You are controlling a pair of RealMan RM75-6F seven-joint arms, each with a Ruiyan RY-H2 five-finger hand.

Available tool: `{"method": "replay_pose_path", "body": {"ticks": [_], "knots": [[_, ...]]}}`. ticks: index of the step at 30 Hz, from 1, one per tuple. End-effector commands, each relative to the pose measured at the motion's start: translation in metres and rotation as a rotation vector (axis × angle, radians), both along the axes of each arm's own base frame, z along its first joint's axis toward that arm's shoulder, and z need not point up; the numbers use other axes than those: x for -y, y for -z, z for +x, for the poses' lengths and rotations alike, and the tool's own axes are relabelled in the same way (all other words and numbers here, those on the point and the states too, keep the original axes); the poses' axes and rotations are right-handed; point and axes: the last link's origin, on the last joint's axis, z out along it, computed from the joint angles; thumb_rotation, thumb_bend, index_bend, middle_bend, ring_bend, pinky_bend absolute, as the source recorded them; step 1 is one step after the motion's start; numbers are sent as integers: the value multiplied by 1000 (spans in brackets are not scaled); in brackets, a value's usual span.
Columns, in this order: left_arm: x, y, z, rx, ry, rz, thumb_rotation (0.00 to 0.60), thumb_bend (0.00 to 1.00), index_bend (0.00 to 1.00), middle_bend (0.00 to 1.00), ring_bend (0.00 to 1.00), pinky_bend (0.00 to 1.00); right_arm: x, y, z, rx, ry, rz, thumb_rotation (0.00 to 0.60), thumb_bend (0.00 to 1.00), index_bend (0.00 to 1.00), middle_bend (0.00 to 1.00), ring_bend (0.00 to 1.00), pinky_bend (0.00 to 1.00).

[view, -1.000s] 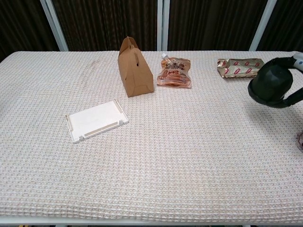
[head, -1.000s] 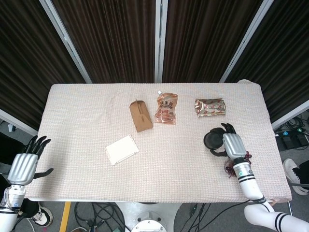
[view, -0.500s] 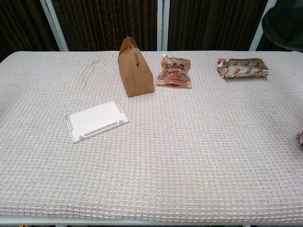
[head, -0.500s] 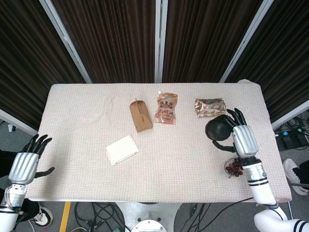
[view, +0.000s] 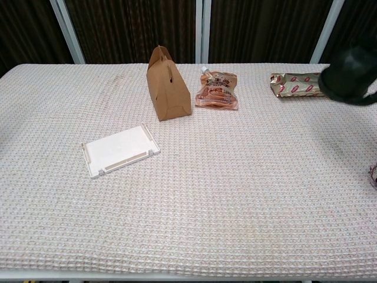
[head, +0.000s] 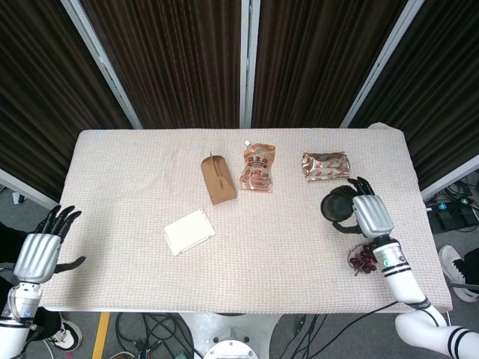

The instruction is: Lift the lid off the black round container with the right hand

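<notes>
My right hand [head: 371,216] grips the black round container [head: 338,206] from its right side and holds it off the table near the right edge. The chest view shows the same dark rounded container [view: 350,76] hanging in the air at the far right, in front of the foil packet. I cannot make out the lid as a separate piece. My left hand [head: 37,254] hangs beyond the table's front left corner, fingers spread, holding nothing.
A brown paper bag [head: 218,179], an orange spout pouch [head: 257,167] and a foil snack packet [head: 325,165] stand along the back. A white flat tray [head: 188,231] lies mid-left. A small dark red cluster [head: 364,259] lies under my right wrist. The cloth-covered table [head: 120,187] spans both views.
The right hand raised the black container high and toward the back, then lowered it partway; it now hangs above where it was a second ago. The left hand barely moved.
</notes>
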Motion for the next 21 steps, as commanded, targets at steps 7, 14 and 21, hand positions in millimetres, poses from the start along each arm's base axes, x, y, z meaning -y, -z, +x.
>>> {"method": "replay_pose_path", "body": {"ticks": [7,14,21], "knots": [[4,1,4,7,3,-6,600,23,134,67,0,220,-16,2,3,-2,-24,-121,600,126,329,437,91,0],[7,-1,4,14,12,-4,600,23,141,67,0,220,-11,66,-40,-117,134,102,600,147,328,437,91,0],[8,-1,1,22,2,-3,600,23,141,67,0,220,-4,46,-32,-140,135,80,600,146,328,437,91,0]]}}
